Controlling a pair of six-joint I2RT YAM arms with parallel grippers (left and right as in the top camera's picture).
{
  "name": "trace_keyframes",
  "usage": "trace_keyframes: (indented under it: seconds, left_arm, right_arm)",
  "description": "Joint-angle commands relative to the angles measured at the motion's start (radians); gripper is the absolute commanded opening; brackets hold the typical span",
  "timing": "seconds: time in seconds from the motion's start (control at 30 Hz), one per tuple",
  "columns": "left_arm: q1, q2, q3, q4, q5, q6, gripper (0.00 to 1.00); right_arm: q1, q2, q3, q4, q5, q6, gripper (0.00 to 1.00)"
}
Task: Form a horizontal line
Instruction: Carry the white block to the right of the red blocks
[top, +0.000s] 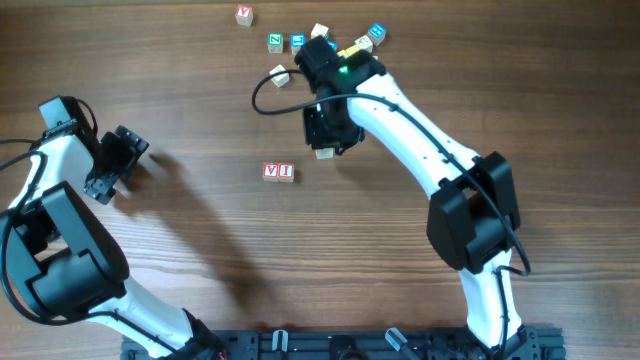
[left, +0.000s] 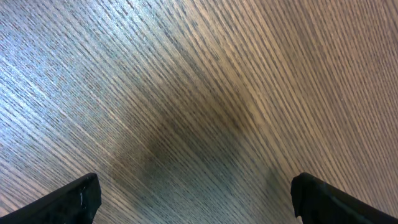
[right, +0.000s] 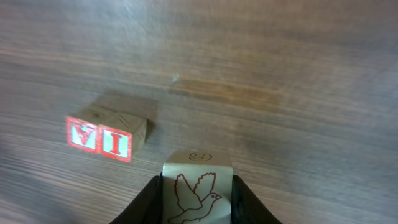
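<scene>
The horizontal line (top: 278, 172) is two touching red-lettered wooden cubes on the grained desk (top: 200, 240). Right gripper (right: 197, 193) jaws clench a pale bird-marked cube (right: 197, 190); left gripper (left: 193, 199) jaws are released.

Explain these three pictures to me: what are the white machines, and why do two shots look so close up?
The white machines are two robot arms at a wooden table, each ending in a two-finger claw. The wide picture comes from a camera above. The other two come from cameras on the arms' wrists, so they look down past the fingers. The left claw is open and holds nothing; its camera sees only bare wood. The right claw is shut on a pale cube with a bird drawn on it, near two red-lettered cubes that touch side by side. More cubes lie scattered at the far edge.
</scene>
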Motion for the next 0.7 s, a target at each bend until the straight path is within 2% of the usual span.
trace_keyframes:
  seconds: [0.0,0.33,0.53,0.67]
  left_arm:
    - [0.003,0.012,-0.002,0.000,0.004,-0.009,1.00]
    - [0.003,0.012,-0.002,0.000,0.004,-0.009,1.00]
    - [0.003,0.012,-0.002,0.000,0.004,-0.009,1.00]
    - [0.003,0.012,-0.002,0.000,0.004,-0.009,1.00]
  right_arm:
    - [0.019,0.009,-0.077,0.066,0.039,0.041,0.26]
    - [0.041,0.010,-0.271,0.277,0.043,0.101,0.26]
    - [0.061,0.010,-0.290,0.286,0.043,0.107,0.40]
    - [0.061,0.010,-0.290,0.289,0.043,0.119,0.52]
